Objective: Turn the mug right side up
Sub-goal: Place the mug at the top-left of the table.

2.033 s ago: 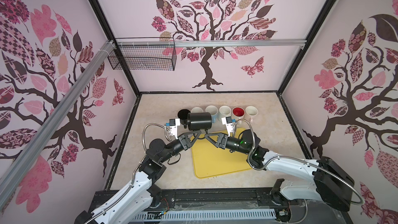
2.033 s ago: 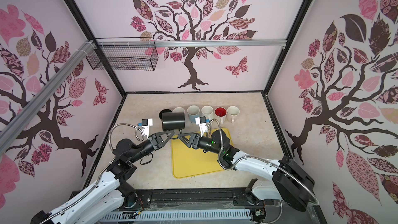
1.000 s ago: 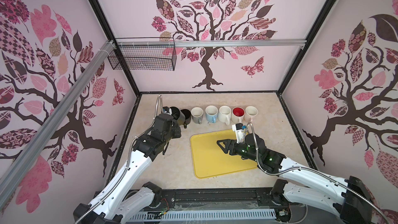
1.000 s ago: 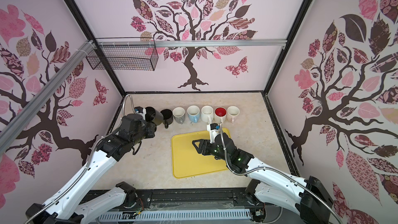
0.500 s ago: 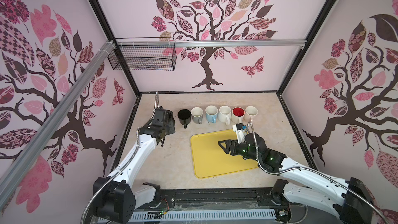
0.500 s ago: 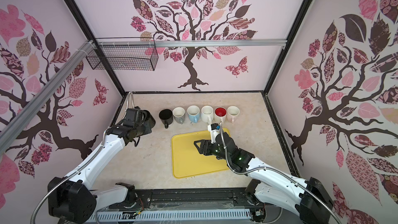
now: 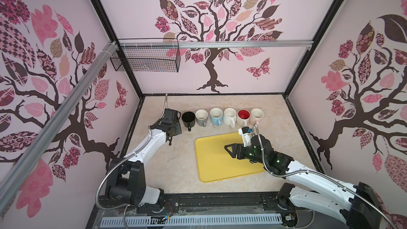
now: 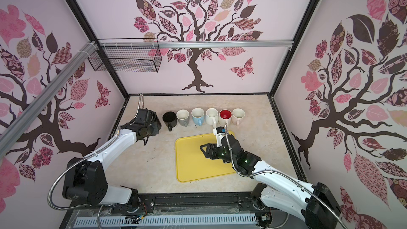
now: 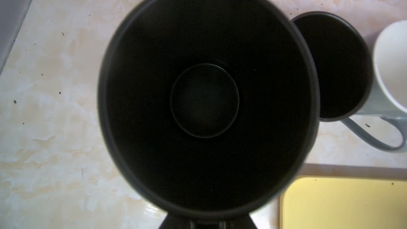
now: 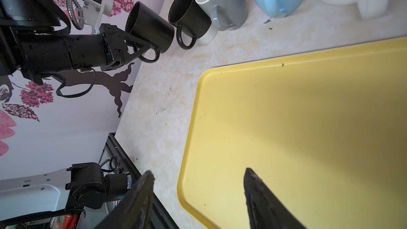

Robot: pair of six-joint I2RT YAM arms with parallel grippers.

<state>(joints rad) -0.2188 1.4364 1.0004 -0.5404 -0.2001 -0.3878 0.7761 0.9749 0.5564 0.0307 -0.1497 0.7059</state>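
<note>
The left jaws are clamped on the handle of the black mug (image 10: 149,29), a grip that only the right wrist view shows plainly. There the mug stands mouth up, just beside a second black mug (image 10: 189,14). Whether its base touches the tabletop (image 7: 167,172) I cannot tell. The left wrist view looks straight down into the open mouth and shows the dark inside and round bottom. The jaws themselves are hidden there, apart from a dark piece at the picture's edge. In both top views the left arm (image 7: 152,144) has its wrist over the mug and covers most of it. They place it toward the far left corner of the tabletop, at the left end of a row of upright mugs. That row runs from the second black mug past a grey mug (image 7: 201,116).

The right jaws stand apart and hold nothing, their fingers (image 10: 141,197) low over the yellow tray (image 7: 211,168). The tray lies nearer the front edge, right of the middle.
</note>
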